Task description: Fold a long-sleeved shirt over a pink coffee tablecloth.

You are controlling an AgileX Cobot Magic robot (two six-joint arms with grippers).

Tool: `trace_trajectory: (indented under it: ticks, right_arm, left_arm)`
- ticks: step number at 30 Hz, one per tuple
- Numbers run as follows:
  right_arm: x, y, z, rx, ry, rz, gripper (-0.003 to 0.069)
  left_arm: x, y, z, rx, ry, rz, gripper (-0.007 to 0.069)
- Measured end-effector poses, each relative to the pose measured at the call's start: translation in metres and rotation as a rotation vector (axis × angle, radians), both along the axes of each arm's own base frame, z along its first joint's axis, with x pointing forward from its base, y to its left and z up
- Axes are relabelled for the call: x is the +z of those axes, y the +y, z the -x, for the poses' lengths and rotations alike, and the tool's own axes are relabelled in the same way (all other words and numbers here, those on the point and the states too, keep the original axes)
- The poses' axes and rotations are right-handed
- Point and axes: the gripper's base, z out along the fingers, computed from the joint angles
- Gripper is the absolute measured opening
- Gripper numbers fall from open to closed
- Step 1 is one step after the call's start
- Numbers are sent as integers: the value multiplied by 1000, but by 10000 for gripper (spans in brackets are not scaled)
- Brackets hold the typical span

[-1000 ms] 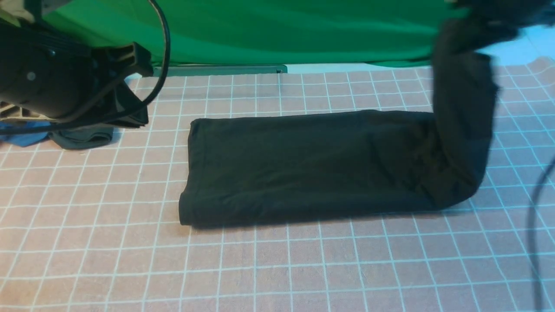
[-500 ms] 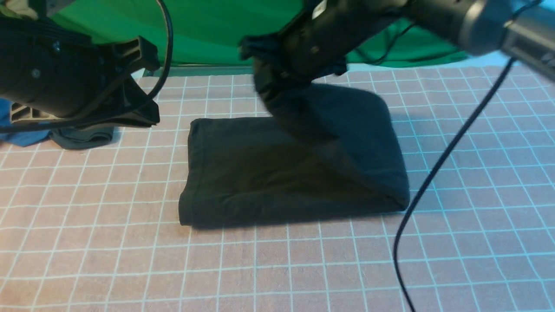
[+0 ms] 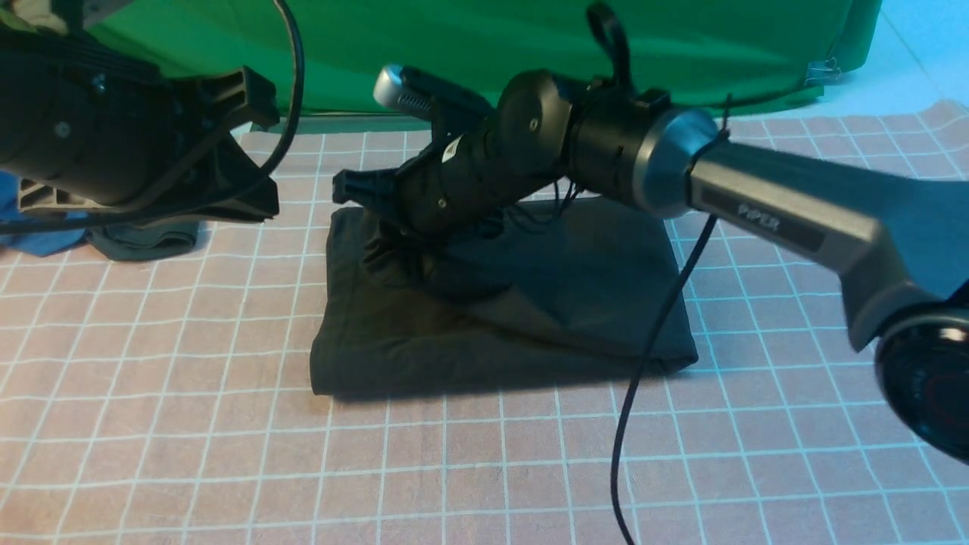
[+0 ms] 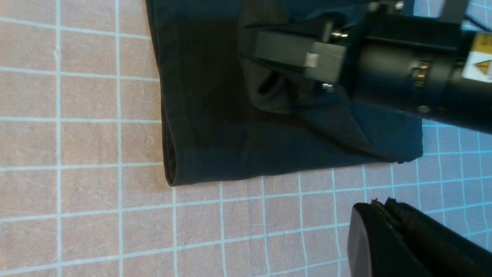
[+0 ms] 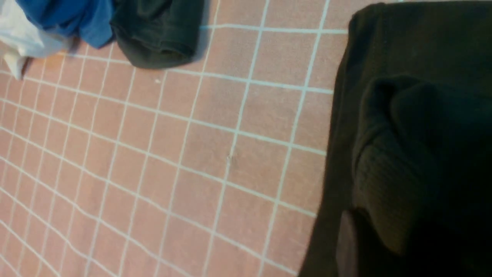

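Observation:
The long-sleeved shirt (image 3: 575, 295) is a black bundle doubled over on the pink coffee tablecloth (image 3: 484, 469). My right gripper (image 3: 363, 204) reaches across from the right and hangs low over the shirt's left end. Black cloth bunches up under it. From the left wrist, the right gripper (image 4: 261, 69) sits right above a raised fold of the shirt (image 4: 215, 127). In the right wrist view a ribbed hem of the shirt (image 5: 384, 184) lies against one of the fingers (image 5: 346, 246); the other is lost in the dark. My left gripper (image 4: 378, 202) is shut and empty, above the tablecloth (image 4: 77, 154) beside the shirt.
A dark grey-green garment (image 3: 144, 238) and a blue garment (image 3: 42, 238) lie at the far left, under my left arm. A green backdrop (image 3: 454, 45) hangs behind the table. The right arm's cable (image 3: 643, 356) dangles over the shirt's right end.
My right arm has swept from far right to left with the shirt's right end, laid it over the rest and come down at the left end. The left arm has barely moved.

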Motion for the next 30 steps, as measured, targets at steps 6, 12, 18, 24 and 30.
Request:
trace_trajectory:
  ticks: [6,12,18,24,30]
  right_arm:
    - [-2,7,3,48,-25,-11,457]
    - [31,-17,-3,261,-85,119,325]
    - [45,-57,-14,334,-138,390,43]
    - [-4,-51,-12,405,-21,498,37]
    - [-31,-27,14,526,89,556,37]
  left_arm:
    - [-6,0,0,1,16,-3,13]
    - [-13,1,1,1,36,-16,13]
    - [-14,1,1,0,39,-19,13]
    - [-17,1,1,3,42,-20,13]
    - [-17,1,0,5,35,-18,13]
